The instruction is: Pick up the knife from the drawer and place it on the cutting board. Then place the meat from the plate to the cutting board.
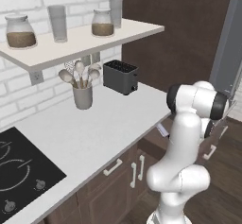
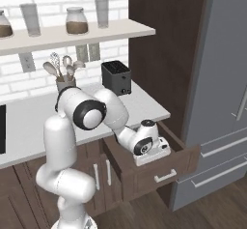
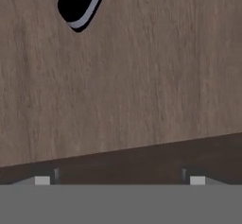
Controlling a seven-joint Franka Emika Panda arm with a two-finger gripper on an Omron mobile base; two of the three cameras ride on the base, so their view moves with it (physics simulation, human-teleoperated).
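The knife (image 3: pixel 80 3) lies on the wooden floor of the open drawer (image 2: pixel 166 167). Only the butt of its black handle, with one silver rivet, shows at the top left of the hand view. My gripper (image 3: pixel 120 180) hangs down inside the drawer, short of the handle and apart from it. It is open, its fingertips (image 3: pixel 42 180) set wide, with nothing between them. In the right base view my white hand (image 2: pixel 150 148) sits low in the drawer and the drawer's front hides the fingers. The cutting board, the plate and the meat are out of view.
The drawer juts from under the counter's (image 2: pixel 29 121) right end, beside a tall grey fridge (image 2: pixel 224 102). On the counter stand a black toaster (image 2: pixel 116 77) and a utensil holder (image 1: pixel 82 95). A cooktop (image 1: pixel 23 171) lies at left. A shelf (image 1: pixel 80 41) holds jars and glasses.
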